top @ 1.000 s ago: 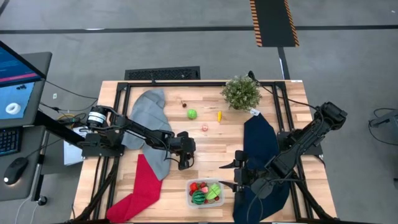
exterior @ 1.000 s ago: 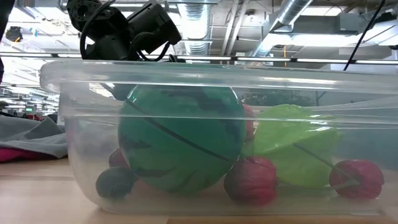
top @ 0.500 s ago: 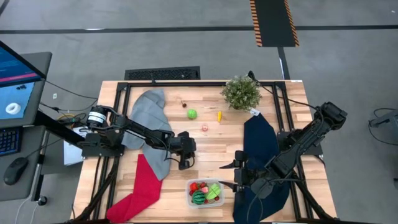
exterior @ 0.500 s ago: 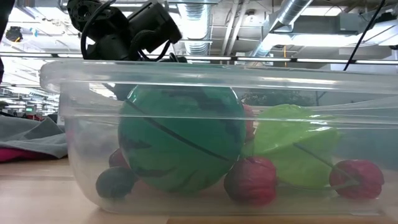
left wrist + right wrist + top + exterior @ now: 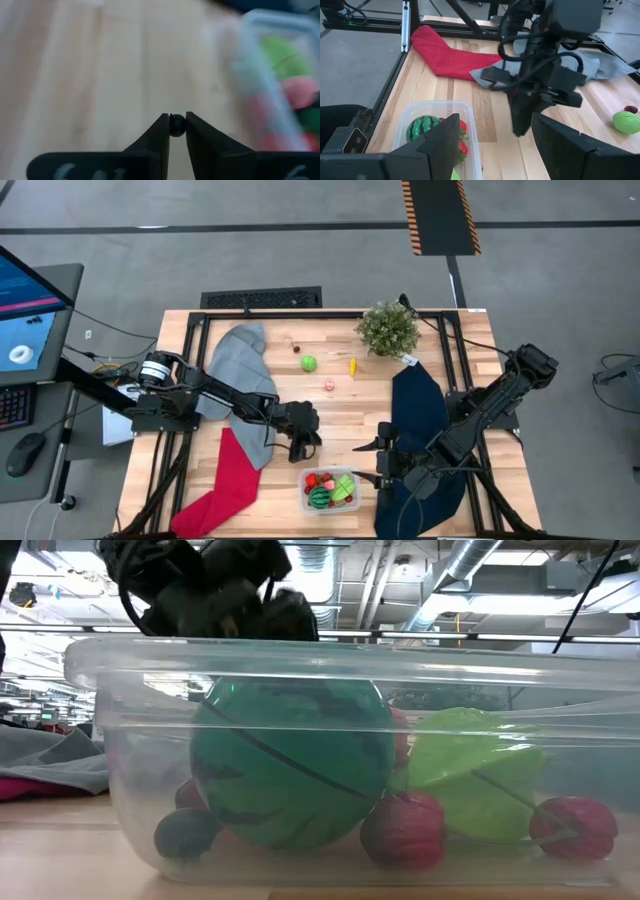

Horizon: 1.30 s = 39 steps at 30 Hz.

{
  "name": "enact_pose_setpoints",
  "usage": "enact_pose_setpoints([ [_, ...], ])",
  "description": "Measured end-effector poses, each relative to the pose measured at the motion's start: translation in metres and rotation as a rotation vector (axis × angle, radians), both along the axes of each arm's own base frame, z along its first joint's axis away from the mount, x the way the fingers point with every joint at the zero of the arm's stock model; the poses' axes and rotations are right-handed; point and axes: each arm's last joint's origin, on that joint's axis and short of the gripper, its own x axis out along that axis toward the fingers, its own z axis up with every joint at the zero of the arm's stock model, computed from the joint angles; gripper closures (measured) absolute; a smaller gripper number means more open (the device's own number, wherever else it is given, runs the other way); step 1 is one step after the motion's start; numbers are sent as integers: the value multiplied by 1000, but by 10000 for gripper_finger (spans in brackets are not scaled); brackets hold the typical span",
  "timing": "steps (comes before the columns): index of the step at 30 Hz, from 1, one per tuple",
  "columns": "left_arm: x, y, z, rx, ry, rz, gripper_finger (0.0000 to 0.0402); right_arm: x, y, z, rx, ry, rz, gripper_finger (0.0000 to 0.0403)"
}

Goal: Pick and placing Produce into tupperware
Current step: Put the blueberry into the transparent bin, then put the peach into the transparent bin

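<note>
The clear tupperware (image 5: 330, 490) sits near the table's near edge. It holds a striped green melon ball (image 5: 290, 760), a light green leafy piece (image 5: 470, 775), red pieces (image 5: 403, 830) and a dark ball (image 5: 185, 833). My left gripper (image 5: 305, 442) hovers just to the tupperware's far left, fingers pointing down, shut on a small dark berry (image 5: 176, 125). My right gripper (image 5: 372, 462) waits open beside the tupperware's right side. A green fruit (image 5: 308, 363), a pink piece (image 5: 329, 384), a yellow piece (image 5: 352, 366) and a tiny dark red one (image 5: 295, 348) lie on the far half of the table. My left gripper pinches the small dark berry (image 5: 176, 125) between its two fingertips (image 5: 161, 131), at their very ends. The fingers come from above, pointing down (image 5: 519, 131). The berry is off the wood, near the tupperware's rim (image 5: 260, 75).
A bushy potted plant (image 5: 388, 328) stands at the far right. A grey cloth (image 5: 245, 375) and a red cloth (image 5: 225, 480) lie on the left, and a navy cloth (image 5: 420, 425) lies under my right arm. Bare wood shows between the loose fruits and the tupperware.
My left gripper has moved toward the near edge and slightly right, closer to the tupperware, now shut on the berry. In the low view it now looms over the container's far rim. The right arm has kept still.
</note>
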Motion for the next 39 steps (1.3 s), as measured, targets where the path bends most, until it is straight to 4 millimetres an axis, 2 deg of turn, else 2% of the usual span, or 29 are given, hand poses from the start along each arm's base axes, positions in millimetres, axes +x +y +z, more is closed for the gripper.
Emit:
enact_pose_setpoints([
  [10, 0, -41, 14, -146, -135, -111, 360, 0, 0, 0, 7, -1, -3, 132],
  [18, -8, -67, 15, -191, -123, -214, 360, 0, 0, 0, 8, -1, -3, 132],
  [24, -12, -78, 16, -177, -129, -192, 357, 0, 0, 0, 8, -1, -4, 132],
  [27, -13, -81, 16, -147, -143, -198, 335, 0, 0, 0, 8, -1, -4, 132],
  [34, -12, -81, 18, -147, -173, -183, 243, 0, 0, 0, 23, -2, -10, 132],
  [39, -11, -81, 18, -135, -176, -164, 209, 1, -2, 0, 56, -5, -32, 132],
])
